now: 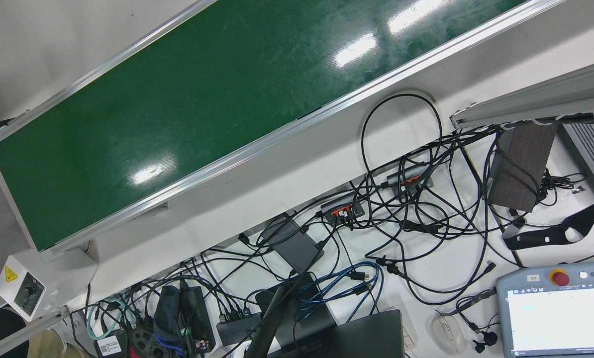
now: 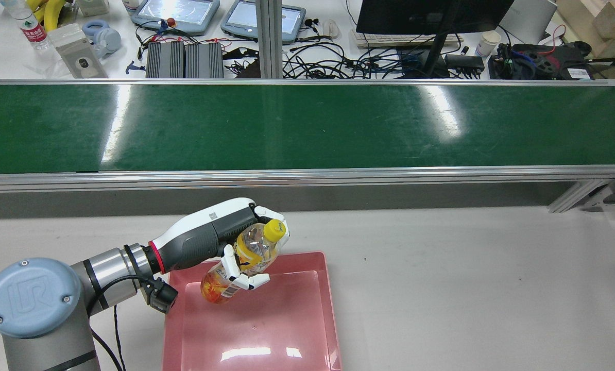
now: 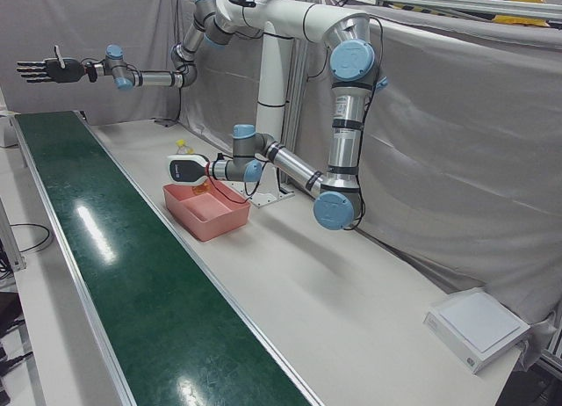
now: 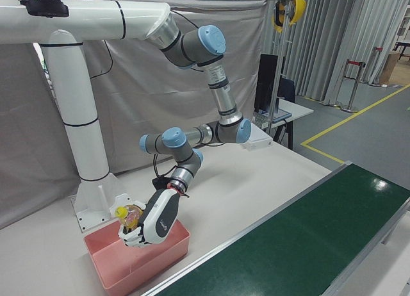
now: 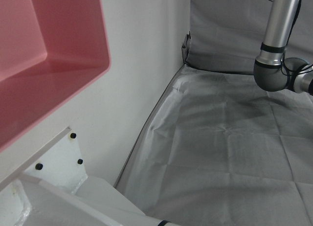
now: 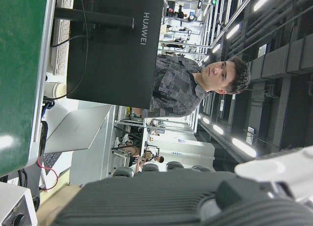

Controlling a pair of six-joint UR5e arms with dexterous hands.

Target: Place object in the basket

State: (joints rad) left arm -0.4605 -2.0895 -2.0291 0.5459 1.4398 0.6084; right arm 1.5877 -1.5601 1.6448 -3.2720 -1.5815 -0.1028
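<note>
The left hand (image 2: 220,234) has its fingers (image 2: 230,268) wrapped around a bottle (image 2: 245,257), holding it tilted in the air over the pink basket (image 2: 307,330). In the rear view the bottle's yellow cap (image 2: 275,230) points toward 1 o'clock and its orange-tinted base toward 7 o'clock, above the basket's corner nearest the belt (image 2: 307,129) on the arm's side. The bottle is clear of the basket floor, which is bare. The basket sits on the grey bench (image 2: 467,288), near the left arm's base and just on the robot's side of the belt, whose green surface carries nothing.

In the right-front view the same hand (image 4: 157,224) hangs over the basket (image 4: 147,261) with the bottle (image 4: 130,216) at its 9 o'clock side, cap up.

The right hand (image 3: 44,69) is raised high at the far end of the station in the left-front view, at about 10 o'clock from the basket (image 3: 206,213), well apart from it. Its fingers are spread wide and hold nothing.

The left hand view shows a basket wall (image 5: 54,64) and grey curtain.
</note>
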